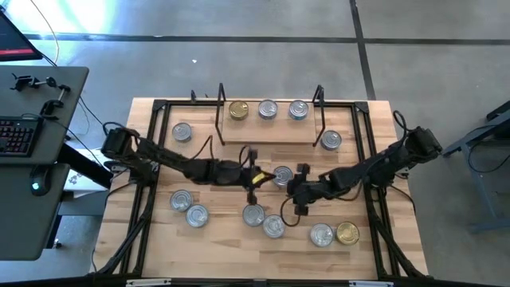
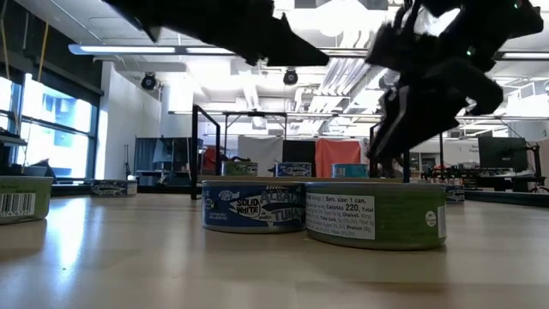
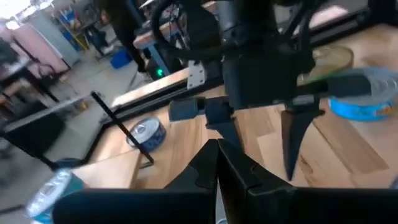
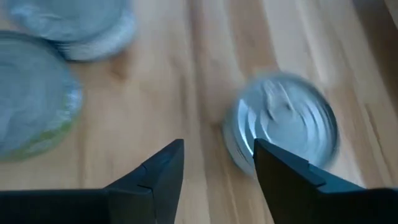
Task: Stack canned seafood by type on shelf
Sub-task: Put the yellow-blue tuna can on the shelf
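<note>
right fingers [image 4: 163,168] apart, half hiding blurred tin [image 4: 283,127].

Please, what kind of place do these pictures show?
Probably a robotics lab or workshop. Two dark robot arms work over a wooden table holding tins, a desk with a keyboard stands beside it, and open ceiling pipes and further workbenches show behind.

shiny metal tins [image 1: 253,214] on a smooth light wooden table [image 1: 223,247].
</note>
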